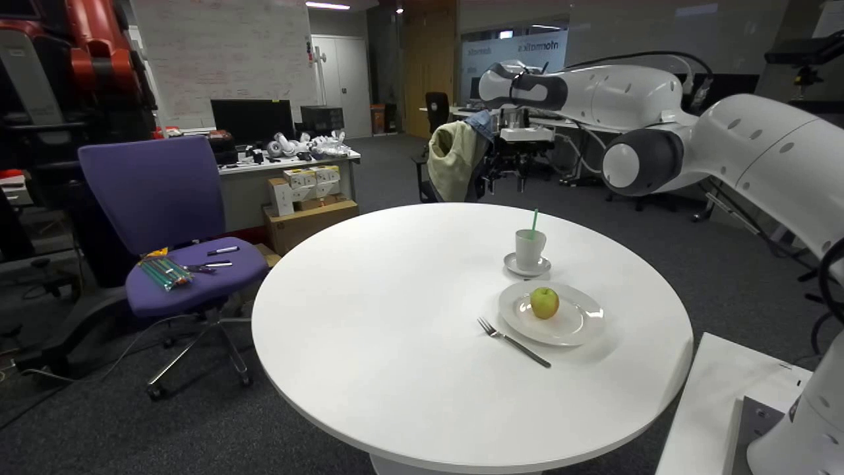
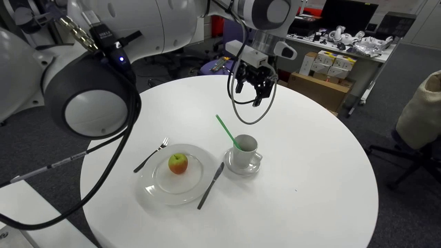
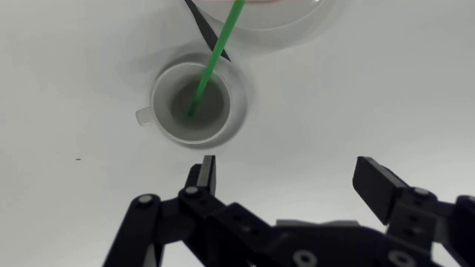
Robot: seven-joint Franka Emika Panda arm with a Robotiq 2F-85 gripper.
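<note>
**Pincer spread wide and holding nothing, the cup lower down and to one side**

The pincer's two fingers stand far apart, well above the one round white table, off to one side of the cup and not touching it.

The one cup stands upright on one saucer. One green straw sits tilted in the cup. The wrist view looks down inside and shows the straw's lower end, which the cup's side hides in both exterior views.

Beside the cup is one plate with one apple on it. Both exterior views show the apple whole; the wrist view has only the plate's edge and a thin reddish sliver at the top.

Between cup and plate lies one knife, seen full length in an exterior view but cut off in the wrist view. Its tip is at the saucer's rim; whether they touch I cannot tell. One fork, visible in the exterior views only, lies on the plate's far side from the cup.

Well apart from the cup, past the table's edge, stands one purple chair with one clear packet on its seat.
</note>
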